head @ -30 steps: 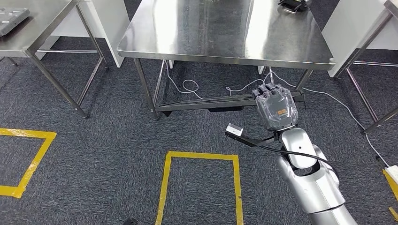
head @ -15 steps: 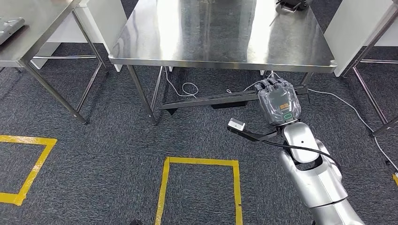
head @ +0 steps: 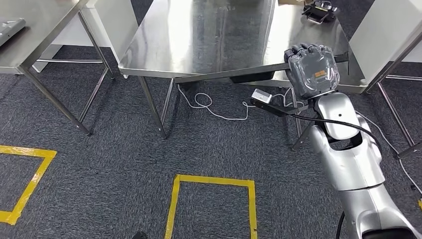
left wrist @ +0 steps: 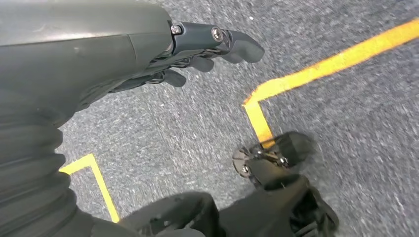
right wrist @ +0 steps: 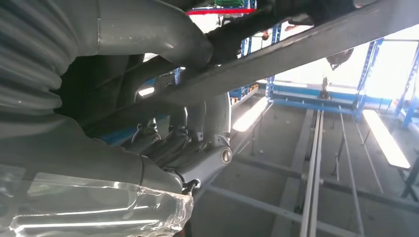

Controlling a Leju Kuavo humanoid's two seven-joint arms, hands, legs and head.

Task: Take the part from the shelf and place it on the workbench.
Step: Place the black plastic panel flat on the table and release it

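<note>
The right hand [head: 313,72] is gripping the part [head: 229,76], a long dark bar, with its fingers [head: 303,49] curled around it near one end. From the fingers the bar is reaching out sideways toward the robot's left, lying level just in front of the near edge of the workbench [head: 209,37]; whether it is touching that edge I cannot tell. A short stub of the bar is sticking out on the other side of the fingers. In the right wrist view the bar [right wrist: 296,47] is crossing under the thumb [right wrist: 163,34], with the darker fingers [right wrist: 197,123] wrapped below it and ceiling lights behind.

Beyond the fingers, at the far corner of the workbench, a small dark object [head: 318,10] is sitting. A white cable [head: 209,104] is lying on the carpet under the bench.

The left hand [left wrist: 148,54] is hanging over the carpet near yellow tape [left wrist: 316,69], its fingers [left wrist: 237,42] loosely apart and holding nothing.
</note>
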